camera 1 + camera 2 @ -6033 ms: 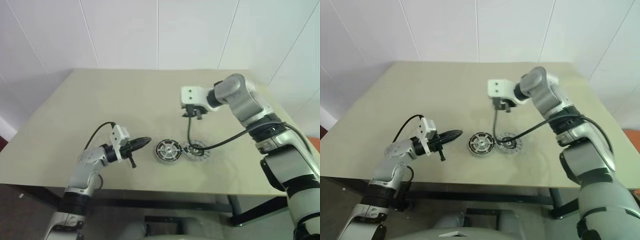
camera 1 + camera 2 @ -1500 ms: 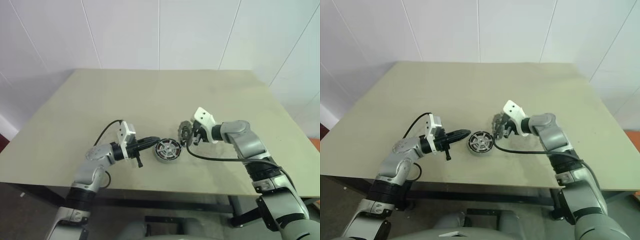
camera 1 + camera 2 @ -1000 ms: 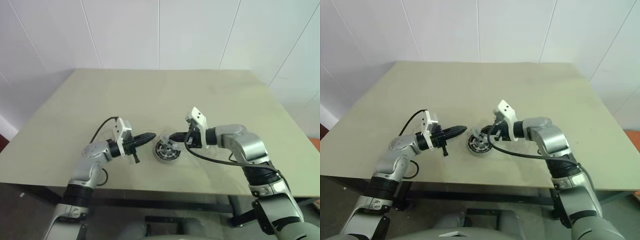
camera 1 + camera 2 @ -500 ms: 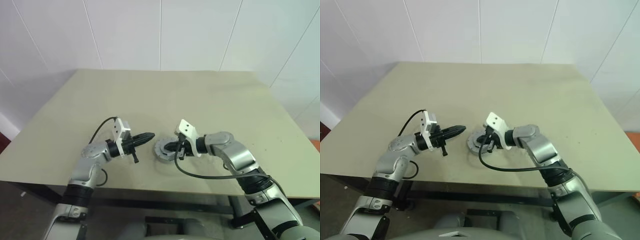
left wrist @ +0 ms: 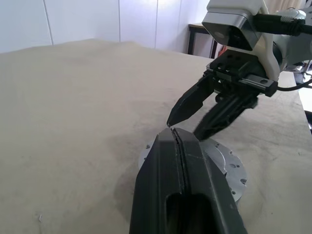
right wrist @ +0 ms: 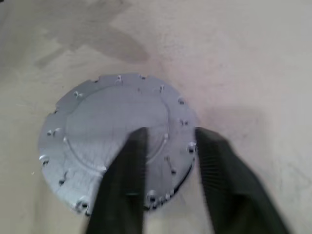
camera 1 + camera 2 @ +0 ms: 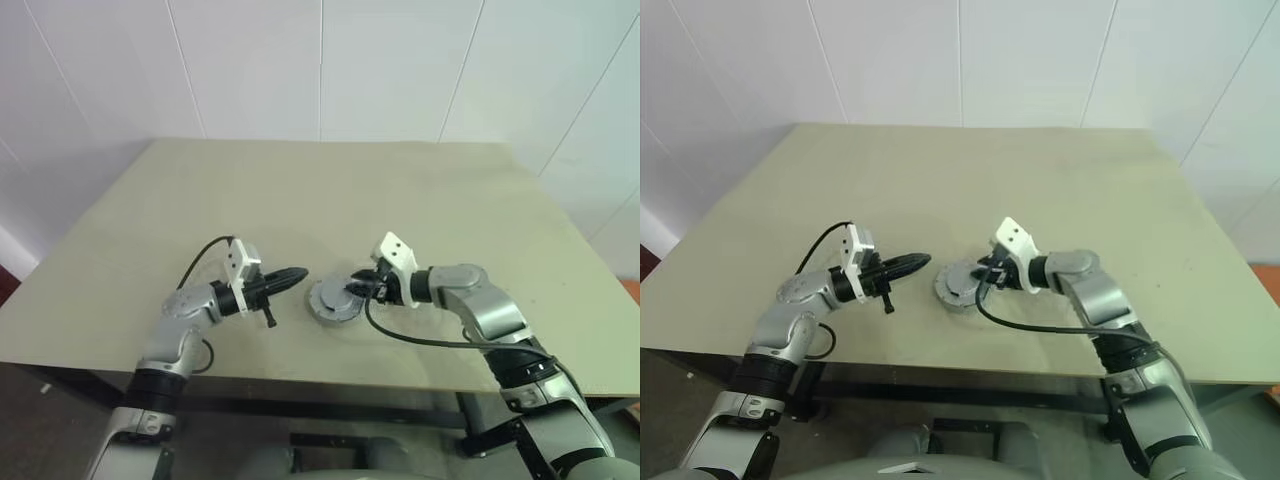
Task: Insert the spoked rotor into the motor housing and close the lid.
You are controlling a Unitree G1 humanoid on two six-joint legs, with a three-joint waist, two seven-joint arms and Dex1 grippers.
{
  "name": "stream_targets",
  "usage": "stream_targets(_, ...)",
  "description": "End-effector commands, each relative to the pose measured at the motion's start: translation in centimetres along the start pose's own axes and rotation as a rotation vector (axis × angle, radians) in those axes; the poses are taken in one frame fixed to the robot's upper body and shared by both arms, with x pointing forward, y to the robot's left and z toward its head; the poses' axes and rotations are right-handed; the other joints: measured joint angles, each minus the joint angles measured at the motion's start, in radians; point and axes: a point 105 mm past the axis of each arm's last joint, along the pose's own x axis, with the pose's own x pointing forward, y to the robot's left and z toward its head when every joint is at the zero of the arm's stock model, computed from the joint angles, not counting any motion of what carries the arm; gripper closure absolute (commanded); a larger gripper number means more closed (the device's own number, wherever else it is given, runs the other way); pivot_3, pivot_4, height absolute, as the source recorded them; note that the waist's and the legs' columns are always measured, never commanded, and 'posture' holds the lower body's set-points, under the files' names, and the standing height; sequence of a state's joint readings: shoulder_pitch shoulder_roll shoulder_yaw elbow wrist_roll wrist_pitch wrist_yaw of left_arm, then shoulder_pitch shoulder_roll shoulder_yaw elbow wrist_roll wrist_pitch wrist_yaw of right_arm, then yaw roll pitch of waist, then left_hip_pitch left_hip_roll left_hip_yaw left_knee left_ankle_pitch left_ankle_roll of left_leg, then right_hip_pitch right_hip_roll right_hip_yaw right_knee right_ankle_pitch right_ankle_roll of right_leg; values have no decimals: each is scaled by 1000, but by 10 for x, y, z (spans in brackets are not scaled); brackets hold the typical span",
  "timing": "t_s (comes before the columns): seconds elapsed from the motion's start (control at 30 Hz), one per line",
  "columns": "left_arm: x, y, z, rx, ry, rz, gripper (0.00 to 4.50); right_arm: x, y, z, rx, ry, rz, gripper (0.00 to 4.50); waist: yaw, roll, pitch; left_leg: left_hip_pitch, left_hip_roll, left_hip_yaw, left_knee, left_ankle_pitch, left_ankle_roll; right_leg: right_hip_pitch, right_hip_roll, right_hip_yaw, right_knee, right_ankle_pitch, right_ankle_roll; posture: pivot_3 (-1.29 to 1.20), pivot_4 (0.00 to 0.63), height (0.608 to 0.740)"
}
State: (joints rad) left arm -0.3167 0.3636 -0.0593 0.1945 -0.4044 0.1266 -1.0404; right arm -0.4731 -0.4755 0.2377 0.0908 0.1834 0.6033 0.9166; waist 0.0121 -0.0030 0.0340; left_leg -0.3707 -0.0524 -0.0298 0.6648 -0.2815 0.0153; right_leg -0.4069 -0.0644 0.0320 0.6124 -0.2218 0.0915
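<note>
The lid, a flat grey disc with small holes round its rim, lies level near the table's front edge. It covers the motor housing and the spoked rotor, but the housing's rim still shows below it. My right gripper is open, its two black fingers apart over the lid's right edge with nothing between them. My left gripper is shut and empty, pointing level at the lid from the left, its tip a short way from the rim. The left wrist view also shows the lid.
The beige table stretches bare behind and to both sides of the lid. Its front edge runs close below the two grippers. A white panelled wall stands behind the table.
The right gripper carried the lid onto the housing, then opened and drew back a little to the right, leaving the lid lying flat. The left gripper stayed shut and still.
</note>
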Motion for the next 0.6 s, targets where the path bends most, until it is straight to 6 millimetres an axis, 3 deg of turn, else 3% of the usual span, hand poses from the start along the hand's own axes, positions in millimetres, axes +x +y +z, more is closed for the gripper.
stream_targets(0.03, 1, 4, 13, 44, -26, -1, 4500, 5, 7, -23, 94, 66, 23, 1561, -1, 0, 0, 0, 0, 0, 0, 0, 0, 0, 0, 0, 0, 0, 0, 0, 0, 740)
stream_targets(0.2, 2, 5, 13, 42, -24, 0, 4500, 10, 4, -21, 124, 46, -13, 37, -2, 0, 0, 0, 1, 0, 0, 0, 0, 0, 1, 0, 0, 0, 0, 0, 0, 740)
stream_targets(0.6, 3, 5, 9, 34, -8, 1, 4500, 21, 12, -18, 66, 18, -1, 37, -2, 0, 0, 0, 1, 0, 0, 0, 0, -1, 1, 0, 0, 0, 0, 0, 0, 740)
